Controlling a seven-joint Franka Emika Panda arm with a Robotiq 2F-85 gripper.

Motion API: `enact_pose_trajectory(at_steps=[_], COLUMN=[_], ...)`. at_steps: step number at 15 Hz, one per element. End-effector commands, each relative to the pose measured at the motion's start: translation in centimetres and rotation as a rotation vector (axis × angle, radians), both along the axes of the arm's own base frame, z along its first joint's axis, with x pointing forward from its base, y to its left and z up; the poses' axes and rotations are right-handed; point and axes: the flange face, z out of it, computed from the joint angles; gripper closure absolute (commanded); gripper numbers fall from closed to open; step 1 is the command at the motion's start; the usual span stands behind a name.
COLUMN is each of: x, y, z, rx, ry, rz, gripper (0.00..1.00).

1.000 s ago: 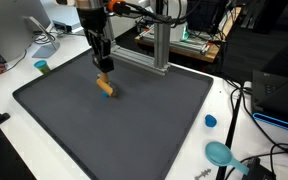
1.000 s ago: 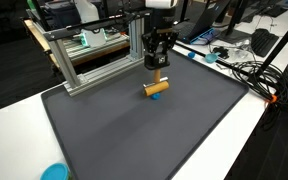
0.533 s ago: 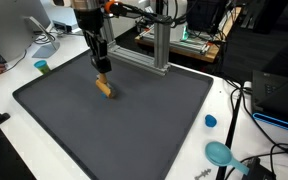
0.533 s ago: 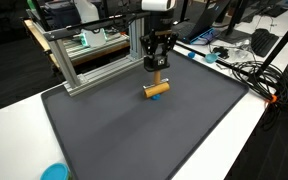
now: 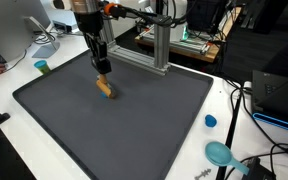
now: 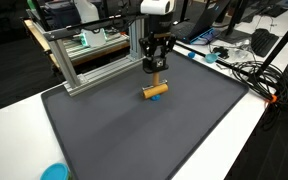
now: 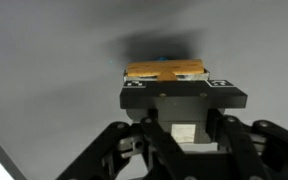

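An orange cylinder with a handle is held over the dark grey mat [image 5: 134, 125] [image 6: 154, 135], towards its far side. My gripper [image 5: 102, 71] [image 6: 157, 74] points straight down onto the cylinder's middle with its fingers closed on the cylinder's handle. In the wrist view the orange cylinder [image 7: 164, 70] shows just past the gripper's black body, which hides the fingertips. The cylinder still appears to hang over the mat.
An aluminium frame [image 5: 160, 45] [image 6: 89, 65] stands at the mat's far edge, close behind the gripper. A blue cap [image 5: 211, 121] and a teal scoop [image 5: 220, 153] lie on the white table. Cables [image 6: 246, 70] run along one side.
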Motion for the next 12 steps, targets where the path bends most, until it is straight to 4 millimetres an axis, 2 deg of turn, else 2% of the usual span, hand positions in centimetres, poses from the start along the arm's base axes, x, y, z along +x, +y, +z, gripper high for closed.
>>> enact_pose_trajectory(at_steps=[1, 10, 11, 12], x=[0.1, 0.3, 0.3, 0.0], y=[-1.0, -1.3, -1.3, -0.6], z=[-2.6, -3.8, -3.6, -0.7], rx=[0.003, 0.017, 0.022, 0.009], ry=[0.028, 0.018, 0.018, 0.006], rz=[-0.016, -0.039, -0.048, -0.018], gripper=[0.78, 0.78, 0.78, 0.78])
